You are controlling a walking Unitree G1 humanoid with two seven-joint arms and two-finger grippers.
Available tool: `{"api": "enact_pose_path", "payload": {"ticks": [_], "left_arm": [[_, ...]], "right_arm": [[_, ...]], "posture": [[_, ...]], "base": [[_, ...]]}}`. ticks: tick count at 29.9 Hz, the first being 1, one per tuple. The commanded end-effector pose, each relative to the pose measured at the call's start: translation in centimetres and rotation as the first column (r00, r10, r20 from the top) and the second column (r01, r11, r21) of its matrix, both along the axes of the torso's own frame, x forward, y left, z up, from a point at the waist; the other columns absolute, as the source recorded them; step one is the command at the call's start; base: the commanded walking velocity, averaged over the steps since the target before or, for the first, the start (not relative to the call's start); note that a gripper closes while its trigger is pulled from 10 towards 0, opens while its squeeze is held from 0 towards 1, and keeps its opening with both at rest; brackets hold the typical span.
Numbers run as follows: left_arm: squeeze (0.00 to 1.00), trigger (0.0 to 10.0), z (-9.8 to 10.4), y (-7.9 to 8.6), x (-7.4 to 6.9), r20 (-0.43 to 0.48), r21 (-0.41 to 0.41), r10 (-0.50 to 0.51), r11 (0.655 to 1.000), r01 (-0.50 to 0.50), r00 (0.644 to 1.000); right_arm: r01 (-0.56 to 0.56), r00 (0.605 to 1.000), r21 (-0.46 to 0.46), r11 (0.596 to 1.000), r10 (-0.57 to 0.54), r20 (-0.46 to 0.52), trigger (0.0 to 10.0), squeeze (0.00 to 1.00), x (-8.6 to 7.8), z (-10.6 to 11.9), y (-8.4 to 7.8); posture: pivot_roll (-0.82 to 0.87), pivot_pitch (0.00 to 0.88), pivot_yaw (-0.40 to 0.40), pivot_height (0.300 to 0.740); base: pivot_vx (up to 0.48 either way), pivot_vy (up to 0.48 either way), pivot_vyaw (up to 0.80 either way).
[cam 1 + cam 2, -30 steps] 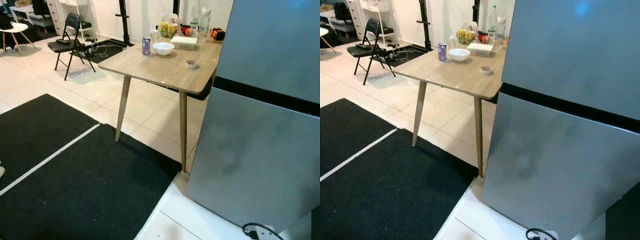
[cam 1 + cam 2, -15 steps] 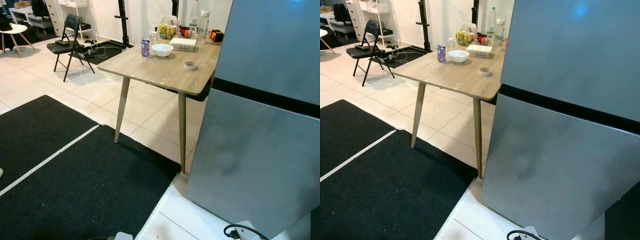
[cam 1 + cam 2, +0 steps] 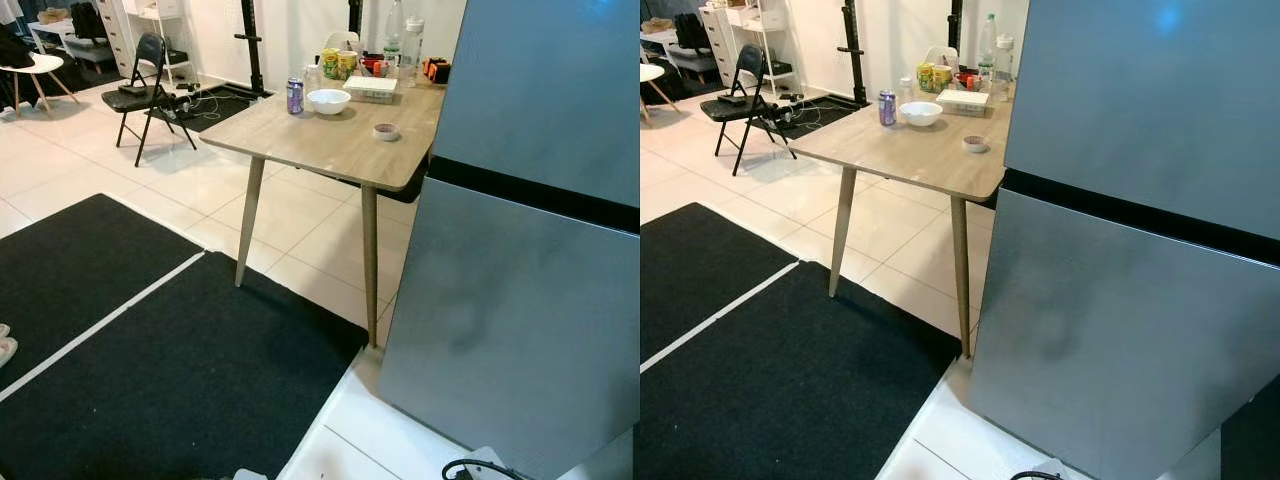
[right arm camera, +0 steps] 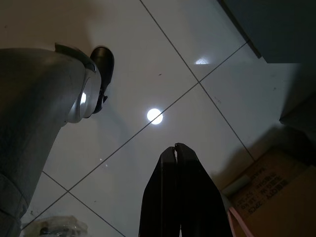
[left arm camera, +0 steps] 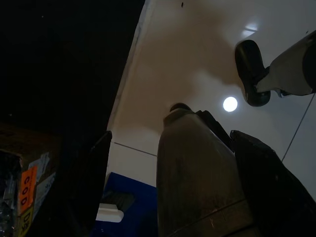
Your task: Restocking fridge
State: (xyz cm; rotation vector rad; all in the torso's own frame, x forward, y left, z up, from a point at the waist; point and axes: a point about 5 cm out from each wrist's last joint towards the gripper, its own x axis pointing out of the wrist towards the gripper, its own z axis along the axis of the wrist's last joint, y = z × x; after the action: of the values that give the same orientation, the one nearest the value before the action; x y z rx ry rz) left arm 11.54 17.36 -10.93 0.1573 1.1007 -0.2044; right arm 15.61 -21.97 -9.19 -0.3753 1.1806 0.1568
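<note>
fridge (image 3: pixel 540 250) doors closed, right | table (image 3: pixel 330 145) corner just beside its edge | black mat (image 3: pixel 150 370) open floor left | left gripper (image 5: pixel 197 148) fingers apart, holding nothing | right gripper (image 4: pixel 176 150) fingers together

Head views forward-down; wrists floorward.

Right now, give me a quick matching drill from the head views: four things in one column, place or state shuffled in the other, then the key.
Things:
1. purple can
2. white bowl
3. black folding chair
4. fridge

Place or state:
A. doors shut, standing at the right beside the table
B. on the tiled floor beyond the table, at the far left
C. on the table, just right of the can
D. upright on the table, near its far left corner

Pairs: 1-D, 2-C, 3-B, 4-A
</note>
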Motion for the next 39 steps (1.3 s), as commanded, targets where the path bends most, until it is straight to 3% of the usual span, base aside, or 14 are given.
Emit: {"api": "enact_pose_path", "payload": {"ticks": [1,5,12,18,21,31,39], "left_arm": [[0.00,10.0,-0.2,0.4,-0.6,-0.028,0.014,-0.014,1.000,0.014,1.000],[0.00,10.0,-0.1,0.0,-0.3,-0.022,0.009,-0.018,1.000,0.018,1.000],[0.00,10.0,0.1,0.0,0.4,-0.006,0.009,-0.038,0.999,0.038,0.999],[0.00,10.0,0.1,0.9,0.1,-0.007,0.016,0.023,1.000,-0.023,1.000],[0.00,10.0,0.0,1.5,-0.5,-0.017,0.028,0.052,0.998,-0.052,0.998],[0.00,10.0,0.0,2.1,-0.8,-0.023,0.037,0.074,0.997,-0.074,0.997],[0.00,10.0,0.1,2.3,-0.4,-0.022,0.034,0.105,0.994,-0.105,0.994]], "right_arm": [[-0.060,0.998,-0.038,0.997,0.059,-0.017,10.0,0.00,-0.2,0.0,-0.2],[-0.156,0.987,-0.087,0.984,0.152,-0.044,10.0,0.00,-0.3,0.0,-0.6],[-0.156,0.988,-0.093,0.983,0.153,-0.037,10.0,0.00,0.0,0.1,-0.5],[-0.150,0.988,-0.088,0.985,0.145,-0.061,10.0,0.00,-1.2,-0.4,-0.4],[-0.119,0.988,-0.089,0.989,0.109,-0.106,10.0,0.00,-3.0,-0.9,-0.9],[-0.093,0.989,-0.111,0.989,0.079,-0.126,10.0,0.00,-4.0,-0.9,-2.0],[-0.042,0.996,-0.119,0.992,0.032,-0.084,10.0,0.00,-2.8,-0.4,-2.7]], "posture": [[-0.05,0.000,-0.010,0.740],[-0.06,0.000,-0.016,0.740],[-0.05,0.000,-0.003,0.740],[-0.05,0.000,0.015,0.740],[-0.05,0.000,0.007,0.740],[-0.05,0.000,-0.012,0.740],[-0.09,0.000,0.017,0.740]], "base": [[0.000,0.000,0.00],[0.000,0.000,0.00],[0.000,0.000,0.00],[0.000,0.000,0.00],[0.000,0.000,0.00],[0.000,0.000,0.00],[0.000,0.000,0.00]]}}
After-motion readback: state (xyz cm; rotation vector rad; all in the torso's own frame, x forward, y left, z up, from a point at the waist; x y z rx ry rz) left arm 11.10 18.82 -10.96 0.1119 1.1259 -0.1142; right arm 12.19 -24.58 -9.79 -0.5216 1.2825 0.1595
